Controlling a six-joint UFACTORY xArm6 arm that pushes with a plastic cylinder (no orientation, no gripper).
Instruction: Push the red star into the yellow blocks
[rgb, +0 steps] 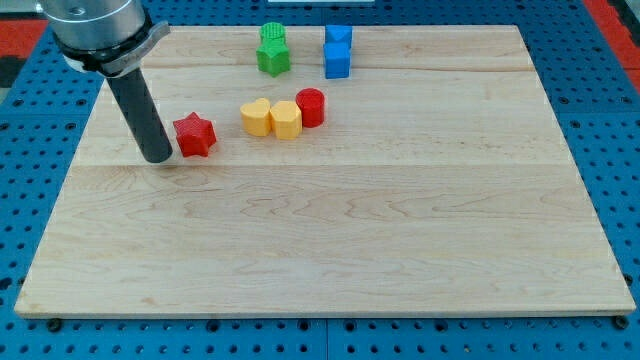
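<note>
Pale wooden board (330, 240) on blue pegboard (30, 200). On it: red star (195, 135), two yellow blocks (257, 117) (286, 120) touching, red cylinder (311, 106) against them, two green blocks (273, 48), two blue blocks (338, 52) near the view's top.

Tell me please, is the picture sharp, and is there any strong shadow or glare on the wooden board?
In the camera view the light is even and soft; the red star, the yellow blocks and my tip, just to the view's left of the star, look sharp. Shadows are only faint, close under the blocks; the board shows no glare. The arm's metal top is cut off by the frame.
</note>
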